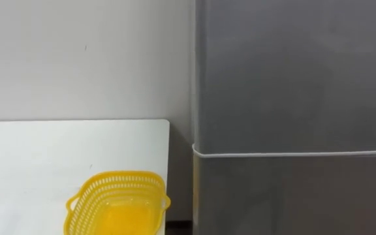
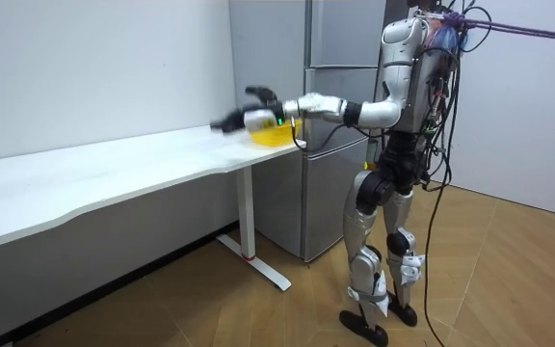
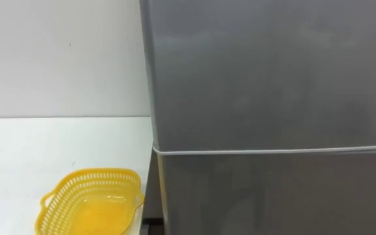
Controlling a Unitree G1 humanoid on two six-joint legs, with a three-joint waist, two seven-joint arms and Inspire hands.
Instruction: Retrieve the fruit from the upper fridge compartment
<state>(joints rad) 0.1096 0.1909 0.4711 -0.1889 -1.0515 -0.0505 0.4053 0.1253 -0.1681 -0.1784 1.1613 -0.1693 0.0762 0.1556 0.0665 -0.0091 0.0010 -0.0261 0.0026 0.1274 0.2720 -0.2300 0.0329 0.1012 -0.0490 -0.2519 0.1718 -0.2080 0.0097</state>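
The grey fridge stands right in front of me with both doors closed; a pale seam divides the upper door from the lower one. In the room view I stand facing the fridge, beside the table's end. My left arm reaches out toward the room view's left, and my left hand hovers blurred just past the yellow basket, fingers spread. The same perforated yellow basket sits empty on the white table, near its right edge.
The long white table runs along the light wall to my left, and its end stops just short of the fridge's side. Wooden floor lies open behind me.
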